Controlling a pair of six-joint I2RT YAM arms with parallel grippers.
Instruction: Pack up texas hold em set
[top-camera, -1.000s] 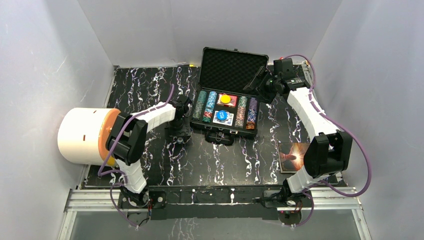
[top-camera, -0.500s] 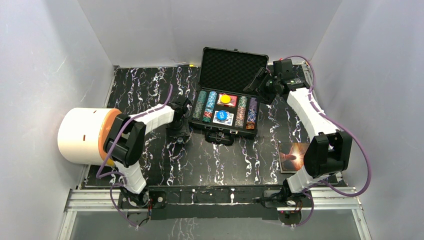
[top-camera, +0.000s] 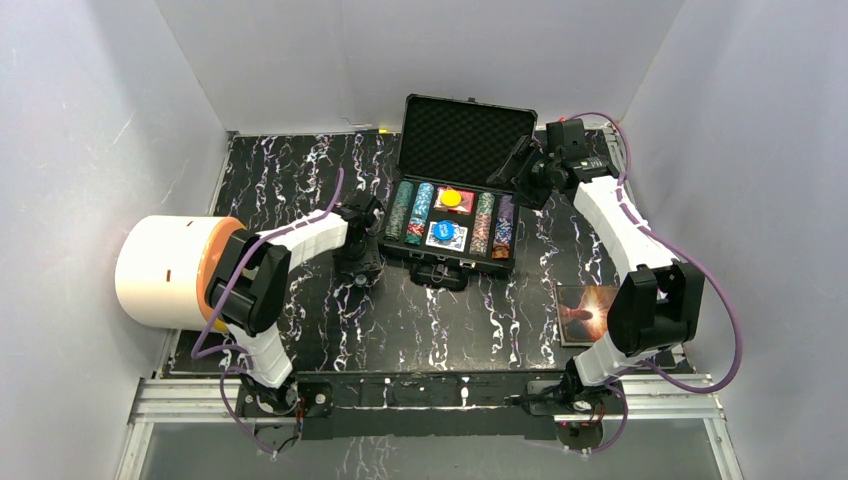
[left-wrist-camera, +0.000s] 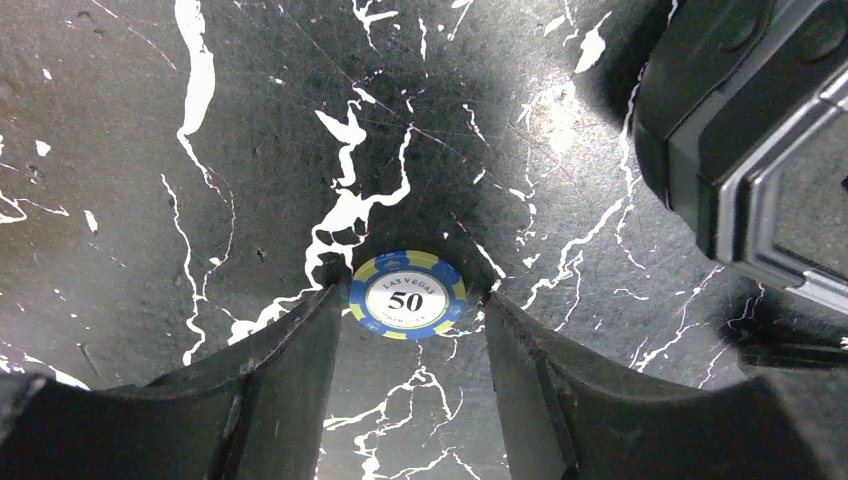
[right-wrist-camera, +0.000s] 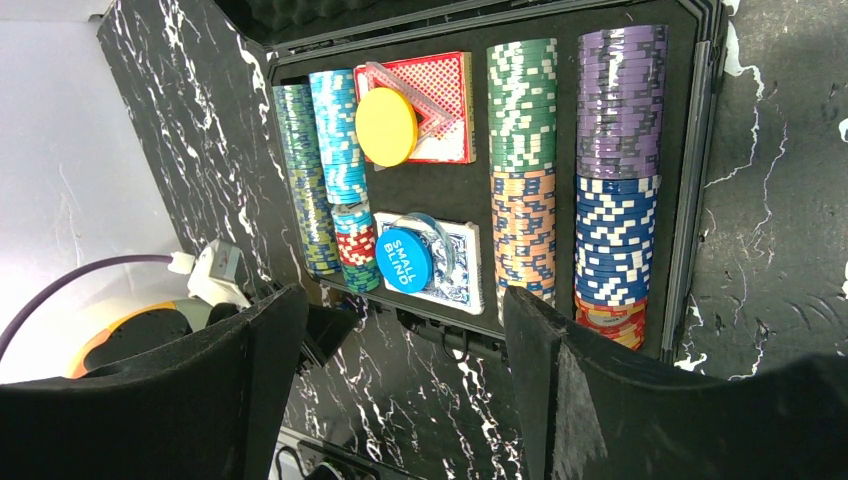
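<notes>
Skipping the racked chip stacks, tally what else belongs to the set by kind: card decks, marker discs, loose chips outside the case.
Card decks: 2 (red deck, blue deck)
Marker discs: 2 (yellow disc, blue disc)
Loose chips: 1 (50 chip)
Total: 5

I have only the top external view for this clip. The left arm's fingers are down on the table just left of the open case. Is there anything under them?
Observer: Yes. The left wrist view shows a blue-and-yellow chip marked "Las Vegas 50" lying flat on the table, between the open left fingers.
Operator: Is the right arm holding anything?
Observer: No. In the right wrist view the right fingers are spread and empty, looking over the case.
Operator: What is the blue disc in the case?
Observer: The blue disc reads "Small Blind" and lies on the blue card deck.
</notes>
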